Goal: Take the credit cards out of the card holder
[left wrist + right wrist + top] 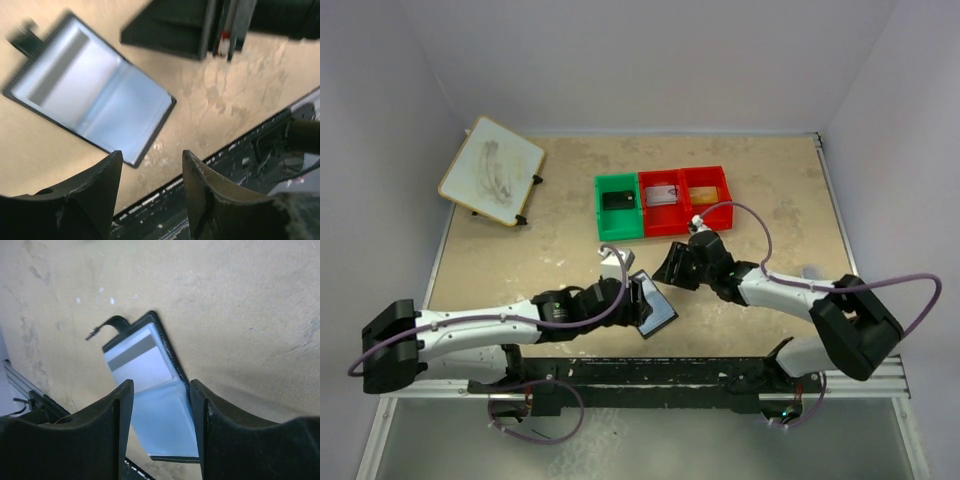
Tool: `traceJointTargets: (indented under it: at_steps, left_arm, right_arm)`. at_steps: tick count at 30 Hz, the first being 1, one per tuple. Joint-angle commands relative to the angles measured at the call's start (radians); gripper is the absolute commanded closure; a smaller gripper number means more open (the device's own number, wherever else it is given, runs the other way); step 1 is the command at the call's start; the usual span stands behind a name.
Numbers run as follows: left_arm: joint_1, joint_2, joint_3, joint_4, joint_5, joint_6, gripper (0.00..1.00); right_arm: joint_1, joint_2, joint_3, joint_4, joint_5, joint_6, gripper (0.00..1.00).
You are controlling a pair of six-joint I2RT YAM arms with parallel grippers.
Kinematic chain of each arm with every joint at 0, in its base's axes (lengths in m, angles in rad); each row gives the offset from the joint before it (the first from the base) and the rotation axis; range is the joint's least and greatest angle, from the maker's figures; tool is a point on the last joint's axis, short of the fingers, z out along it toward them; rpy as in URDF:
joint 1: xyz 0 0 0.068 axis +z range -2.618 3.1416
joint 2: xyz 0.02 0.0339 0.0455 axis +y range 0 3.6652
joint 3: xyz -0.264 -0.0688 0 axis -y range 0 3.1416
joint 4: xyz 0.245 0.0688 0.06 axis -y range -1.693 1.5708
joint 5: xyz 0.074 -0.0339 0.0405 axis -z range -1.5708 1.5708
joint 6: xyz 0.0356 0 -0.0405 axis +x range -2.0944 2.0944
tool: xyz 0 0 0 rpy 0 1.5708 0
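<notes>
Flanking card holder (100,95): left pincer (152,162), right pincer (161,390), agape.

The card holder (159,416) looks leather-ish to me: matt black round the edge, a smooth pale blue-grey lining with a faint sheen, and the credit card (141,364) tucked in it is slick plastic with a dull grey stripe. The table (520,262) under the card holder is matt, mottled beige, kinda stone-like and scuffed, while the green bin (604,222) and red bins (710,176) beyond it are shiny moulded plastic. Above it, the left gripper (151,165) and right gripper (161,395) have matt black, plastic-looking fingers (100,195) with rough, chipped edges, and the rail (660,372) on its near side is dull black metal.
</notes>
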Motion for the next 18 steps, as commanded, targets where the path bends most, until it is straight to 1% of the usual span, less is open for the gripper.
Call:
traceJointTargets:
  at_steps: [1,3,5,8,11,15,18]
  left_arm:
    - [0.112,-0.077,0.072,-0.160,-0.093,0.151,0.51]
    - [0.200,-0.077,0.066,-0.157,-0.079,0.175,0.51]
    - [0.273,-0.049,0.072,-0.130,-0.057,0.211,0.52]
    - [0.332,0.036,0.103,-0.053,0.025,0.269,0.52]
    - [0.345,0.147,0.168,-0.050,0.042,0.292,0.55]
    - [0.346,0.223,0.196,-0.004,0.119,0.340,0.57]
    - [0.345,0.275,0.212,-0.014,0.128,0.374,0.58]
  right_arm:
    - [0.006,-0.087,0.007,0.020,0.007,0.029,0.48]
    - [0.030,-0.108,-0.046,0.122,-0.026,0.099,0.50]
    - [0.063,-0.107,-0.083,0.213,-0.019,0.167,0.52]
    - [0.106,-0.065,-0.089,0.277,-0.009,0.236,0.55]
    - [0.145,-0.018,-0.085,0.321,0.008,0.287,0.55]
    - [0.160,0.020,-0.105,0.335,0.054,0.360,0.56]
    - [0.161,0.059,-0.123,0.352,0.062,0.389,0.57]
